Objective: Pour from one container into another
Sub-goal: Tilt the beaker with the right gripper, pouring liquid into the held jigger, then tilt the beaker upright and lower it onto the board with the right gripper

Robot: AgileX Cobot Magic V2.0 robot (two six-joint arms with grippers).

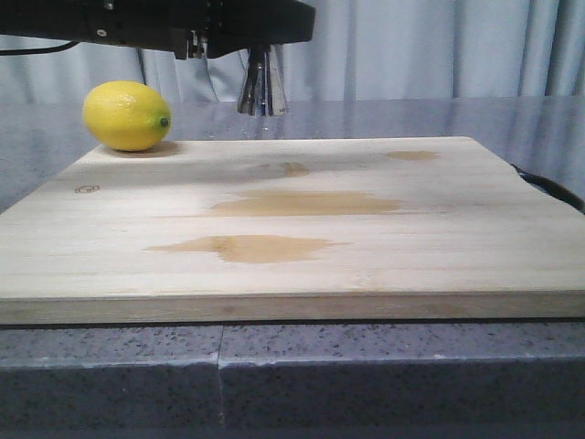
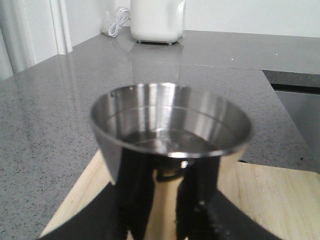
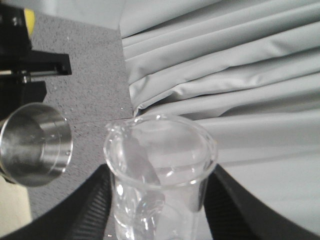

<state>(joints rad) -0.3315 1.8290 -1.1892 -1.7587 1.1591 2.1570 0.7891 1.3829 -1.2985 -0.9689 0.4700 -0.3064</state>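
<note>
The steel jigger is held upright in my left gripper, whose black fingers are shut on its narrow waist. A little liquid lies in its upper cup. In the front view its lower cone hangs above the far edge of the wooden board, under the black left arm. My right gripper is shut on the clear glass beaker, which is lifted and tilted. The jigger shows close beside the beaker's rim. The right gripper and the beaker are out of the front view.
A lemon rests on the board's far left corner. Brown grain patches mark the board's middle. A white appliance stands at the back of the grey counter. Grey curtains hang behind.
</note>
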